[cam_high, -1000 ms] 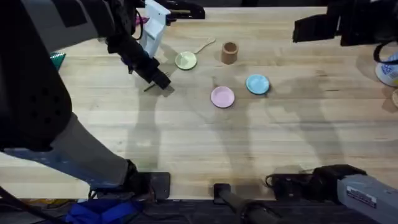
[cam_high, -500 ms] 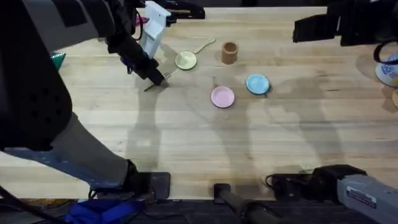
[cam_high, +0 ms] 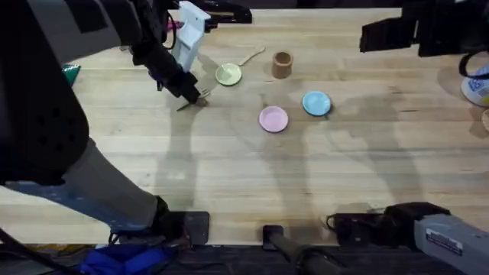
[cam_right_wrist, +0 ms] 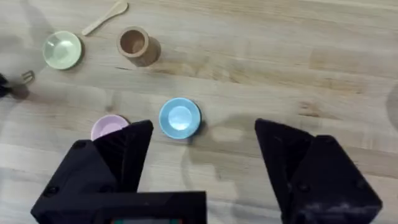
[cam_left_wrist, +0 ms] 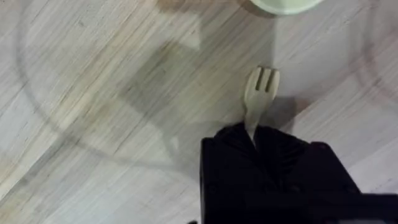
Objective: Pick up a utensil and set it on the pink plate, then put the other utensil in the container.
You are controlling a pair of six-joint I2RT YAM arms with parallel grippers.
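While the left gripper (cam_left_wrist: 252, 140) pinches the fork (cam_left_wrist: 258, 96) by its handle, the tines stick out past the black fingers over the bench (cam_left_wrist: 93, 93). From overhead, that gripper (cam_high: 195, 95) sits a little left of the middle of the bench (cam_high: 229, 176), with the fork (cam_high: 203, 92) just short of the yellow plate (cam_high: 228, 74). Whether the fork rests on the wood or hangs just above it cannot be told.

Beyond the yellow plate, the spoon (cam_high: 252, 55) lies flat on the bench, its bowl pointing away toward the cup (cam_high: 282, 64), near it but not touching. The cup stands upright. Nearer the robot than the cup, the pink plate (cam_high: 273, 118) and the blue plate (cam_high: 316, 103) lie side by side, close but apart, with the pink one to the left.

The right gripper (cam_right_wrist: 202, 140) hangs spread wide well above the bench, holding nothing. Between and beyond its fingers its wrist view shows the blue plate (cam_right_wrist: 180, 118) and part of the pink plate (cam_right_wrist: 109, 126), with the cup (cam_right_wrist: 135, 44), the spoon (cam_right_wrist: 106, 17) and the yellow plate (cam_right_wrist: 63, 50) farther off.
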